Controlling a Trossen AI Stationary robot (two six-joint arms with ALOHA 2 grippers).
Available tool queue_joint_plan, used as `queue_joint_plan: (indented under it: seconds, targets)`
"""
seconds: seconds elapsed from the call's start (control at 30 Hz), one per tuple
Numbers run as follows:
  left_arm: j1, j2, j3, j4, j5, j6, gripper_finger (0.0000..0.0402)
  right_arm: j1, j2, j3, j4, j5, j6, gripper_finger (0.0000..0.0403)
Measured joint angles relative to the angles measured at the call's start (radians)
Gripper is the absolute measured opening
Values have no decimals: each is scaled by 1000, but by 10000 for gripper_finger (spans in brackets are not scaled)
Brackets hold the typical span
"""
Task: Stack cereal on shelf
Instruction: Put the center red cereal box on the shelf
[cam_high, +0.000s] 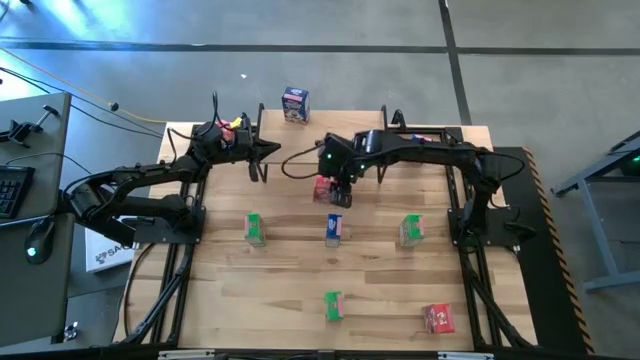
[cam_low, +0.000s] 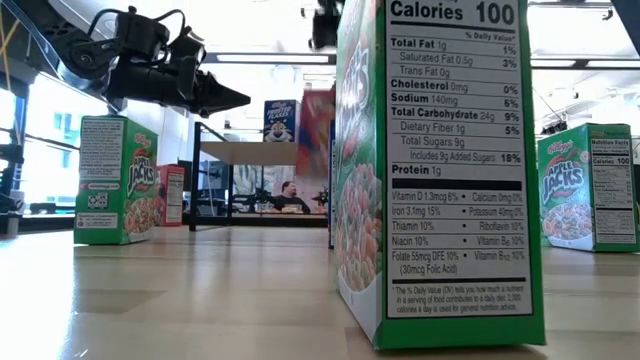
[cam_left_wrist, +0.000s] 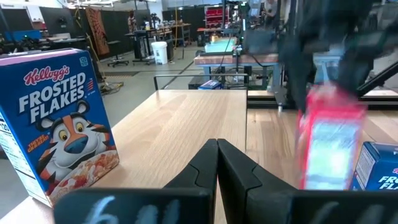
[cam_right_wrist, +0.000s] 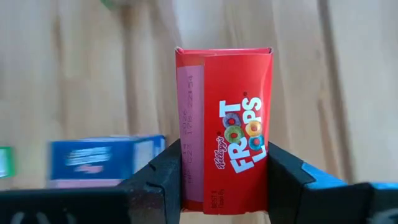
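Note:
My right gripper is shut on a red Froot Loops box over the table, just in front of the shelf. A blue Frosted Flakes box stands upright on the far part of the shelf's light wooden top. My left gripper is shut and empty, hovering over the shelf top near that blue box. Another blue box, three green boxes and a red box stand on the table. My right gripper pinches the red box between its two fingers, one on each broad face, near one end of the box. The fingers come from above, pointing down. In the low view the box hangs clear of the tabletop.
The nearest green box fills much of the low view, with the other green ones to its left and right. The blue table box stands close beside the held one. Black arm frames line both table sides. A person sits in the room beyond.

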Motion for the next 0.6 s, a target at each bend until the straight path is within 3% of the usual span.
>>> queue_joint_plan:
  seconds: [0.13,0.27,0.6]
  targets:
    - [0,0,0,0,-2,1,0,0,-1,152,-55,-26,-65,147]
    - [0,0,0,0,-3,2,0,-31,-2,258,-86,55,-150,147]
    - [0,0,0,0,-3,1,0,-256,10,288,-44,108,-320,147]
